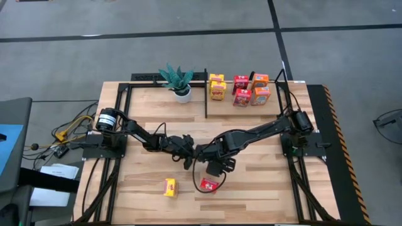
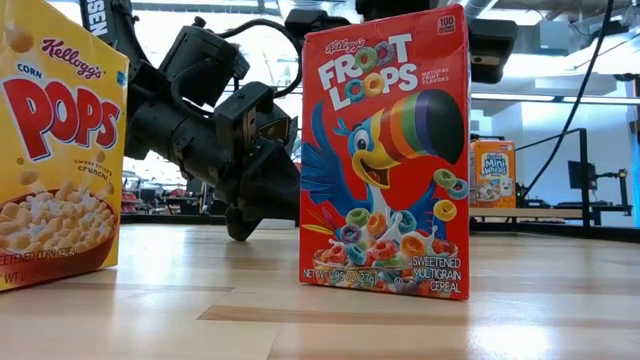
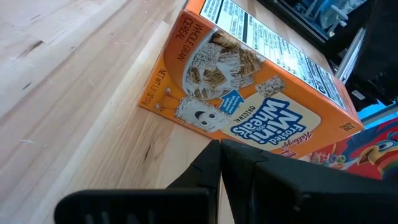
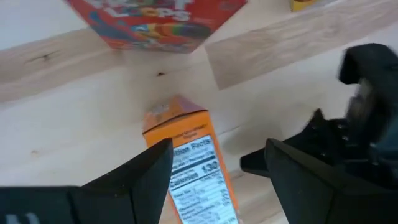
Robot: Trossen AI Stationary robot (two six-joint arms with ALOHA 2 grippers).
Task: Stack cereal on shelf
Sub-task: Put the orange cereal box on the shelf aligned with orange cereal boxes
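I see both arms meeting near mid-tabletop (image 1: 251, 182); the left end effector (image 1: 186, 150) has its fingers (image 3: 208, 171) pressed together, the tips right at the printed front of an orange Frosted Mini-Wheats box (image 3: 249, 93) lying on its side on the wood; the right end effector (image 1: 217, 164) hangs over the same box (image 4: 193, 168) with fingers (image 4: 146, 171) spread wide, one on each side of it, not touching; just beyond, a red Froot Loops box (image 2: 385, 150) stands upright on the tabletop; a yellow Corn Pops box (image 2: 55, 150) stands near it toward the table's front edge; the shelf (image 1: 245, 108) at the far side holds six small boxes (image 1: 242, 90) in three columns; a potted plant (image 1: 179, 81) sits beside the shelf's black post.
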